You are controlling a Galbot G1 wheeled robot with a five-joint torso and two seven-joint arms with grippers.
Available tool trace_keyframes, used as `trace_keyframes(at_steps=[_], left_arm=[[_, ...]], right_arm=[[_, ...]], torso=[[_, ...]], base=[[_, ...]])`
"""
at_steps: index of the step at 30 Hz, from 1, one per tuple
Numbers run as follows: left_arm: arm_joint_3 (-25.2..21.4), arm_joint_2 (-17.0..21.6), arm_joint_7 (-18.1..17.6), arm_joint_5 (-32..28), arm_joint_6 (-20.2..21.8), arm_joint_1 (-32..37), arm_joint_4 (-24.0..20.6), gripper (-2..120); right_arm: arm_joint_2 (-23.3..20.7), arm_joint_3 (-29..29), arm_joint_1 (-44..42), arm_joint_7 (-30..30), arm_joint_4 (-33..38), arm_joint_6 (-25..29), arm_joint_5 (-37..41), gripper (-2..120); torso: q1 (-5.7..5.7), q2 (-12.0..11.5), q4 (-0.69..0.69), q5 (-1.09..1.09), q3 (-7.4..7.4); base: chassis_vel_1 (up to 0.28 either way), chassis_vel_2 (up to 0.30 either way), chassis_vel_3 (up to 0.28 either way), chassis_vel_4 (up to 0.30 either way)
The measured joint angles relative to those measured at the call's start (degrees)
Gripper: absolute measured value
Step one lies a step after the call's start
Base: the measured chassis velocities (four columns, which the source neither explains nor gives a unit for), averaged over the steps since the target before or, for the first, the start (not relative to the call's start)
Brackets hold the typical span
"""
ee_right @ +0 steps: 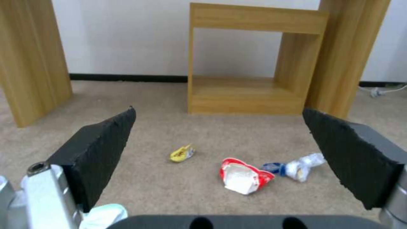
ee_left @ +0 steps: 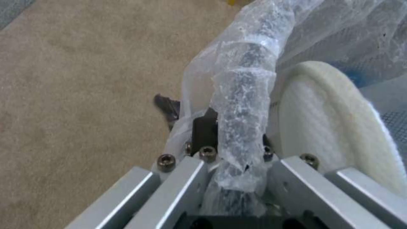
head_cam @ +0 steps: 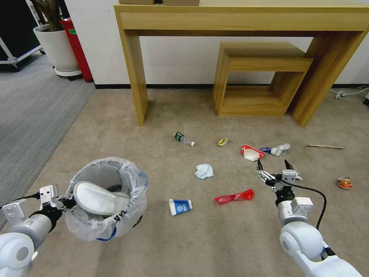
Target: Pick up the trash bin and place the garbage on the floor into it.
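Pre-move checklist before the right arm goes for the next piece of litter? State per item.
1. Left gripper clamped on the trash bin rim: ok, rim and liner sit between the fingers in the left wrist view.
2. Bin mouth open to take more: cannot tell, a white slipper lies across it.
3. Right gripper open and empty: ok.
4. Target ahead of the right gripper: ok, red-and-white wrapper lies on the carpet between the pads.
5. Path to it free: ok, only a crushed plastic bottle beside it.

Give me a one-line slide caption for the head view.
Left gripper holds the trash bin by its rim, a white slipper inside; open right gripper hovers above litter-strewn floor.
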Motion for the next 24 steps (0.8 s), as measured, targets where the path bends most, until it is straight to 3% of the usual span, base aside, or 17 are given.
trace_keyframes(at_steps=[9,15,24], left_arm=[[0.1,-0.2,0.0,0.1,0.0,-0.5,0.7,1],[0.4,-1.5,0.0,1.2,-0.1,-0.8,1.1,1],[0.9,-3.5,0.1,2.8,-0.3,-1.1,1.1,1]], right_arm=[[-3.5,-5.6,2.7,-1.8,1.6,-9.9,5.8,100],[-10.2,-12.0,8.5,-10.6,0.3,-13.1,9.8,100],[-18.0,-22.8,18.7,-18.7,-1.8,-18.3,11.9,100]], torso=[[0.0,0.0,-0.01,0.01,-0.01],[0.0,0.0,0.0,0.0,-0.01],[0.0,0.0,0.0,0.01,0.0]], base=[[0.0,0.0,0.0,0.0],[0.0,0.0,0.0,0.0],[0.0,0.0,0.0,0.0]])
